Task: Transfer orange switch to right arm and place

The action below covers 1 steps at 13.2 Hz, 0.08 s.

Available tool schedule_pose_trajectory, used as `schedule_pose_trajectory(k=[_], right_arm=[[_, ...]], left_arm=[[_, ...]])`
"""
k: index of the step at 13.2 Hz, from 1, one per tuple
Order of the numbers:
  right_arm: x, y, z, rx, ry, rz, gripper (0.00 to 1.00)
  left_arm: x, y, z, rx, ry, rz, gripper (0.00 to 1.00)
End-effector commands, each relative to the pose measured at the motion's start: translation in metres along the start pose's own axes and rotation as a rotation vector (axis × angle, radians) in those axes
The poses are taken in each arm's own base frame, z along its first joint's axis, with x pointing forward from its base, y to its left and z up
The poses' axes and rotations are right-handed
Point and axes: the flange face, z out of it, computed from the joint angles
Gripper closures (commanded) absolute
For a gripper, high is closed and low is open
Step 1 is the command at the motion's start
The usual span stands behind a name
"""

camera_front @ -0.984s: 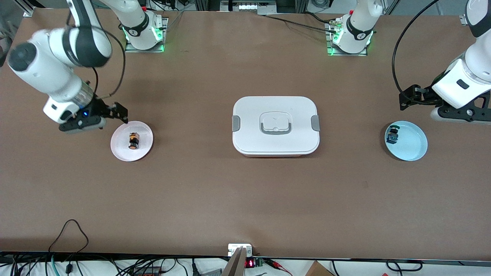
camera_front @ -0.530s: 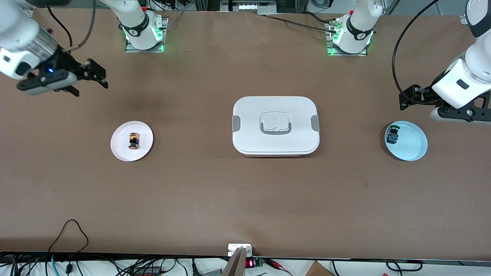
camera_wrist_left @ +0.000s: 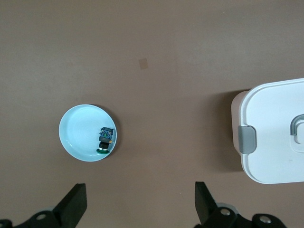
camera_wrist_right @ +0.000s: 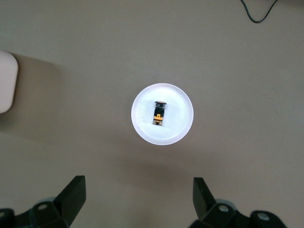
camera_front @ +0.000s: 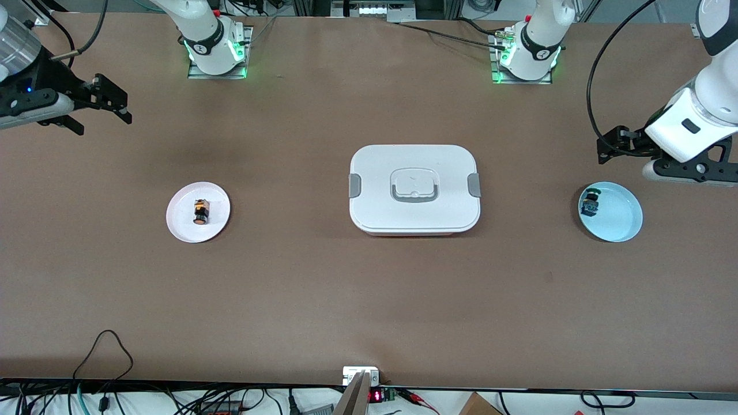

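1. Standing at the middle of the brown table [camera_front: 323, 300]: a white rounded-rectangular lidded box [camera_front: 414, 188] with grey side latches and a grey recessed handle. This box serves as the landmark for all entries below.

2. Round white plate [camera_front: 198, 211], flat on the table, well apart from the box toward the right arm's end, about level with the box's nearer half in the front view.

3. Orange switch [camera_front: 200, 211], a tiny black blocky part with an orange cap, lying on its side near the middle of the white plate. Nothing touches it. The right wrist view shows it [camera_wrist_right: 158, 113] inside the plate's rim [camera_wrist_right: 183, 128], with bare plate all round.

4. Round pale-blue plate [camera_front: 620, 222], flat on the table, well apart from the box toward the left arm's end, about level with the white plate.

5. Small dark part with a green cap [camera_front: 590, 202], lying in the pale-blue plate close to the rim on the side toward the box. The left wrist view shows it [camera_wrist_left: 105, 140] just inside the rim, with a corner of the box [camera_wrist_left: 270, 133] also in that view.

6. Right gripper [camera_front: 104, 109], slim black two-finger type, up in the air over bare table at the right arm's end, well apart from the box and from the white plate. Jaws spread wide, nothing between them.

7. Left gripper [camera_front: 610, 147], black linkage-finger type on a broad white wrist, in the air over bare table just beside the pale-blue plate, on the side away from the front camera. Jaws spread wide, nothing held.
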Motion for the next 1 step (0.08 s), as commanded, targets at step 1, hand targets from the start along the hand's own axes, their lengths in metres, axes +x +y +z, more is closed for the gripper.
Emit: schedule_pose_trajectory(k=[1], right_arm=[[0.0059,-0.0040,-0.0042,-0.020,-0.015,-0.020,0.00]], left_arm=[[-0.0046,0.0009,-0.0075,-0.023,0.000,-0.004,0.00]])
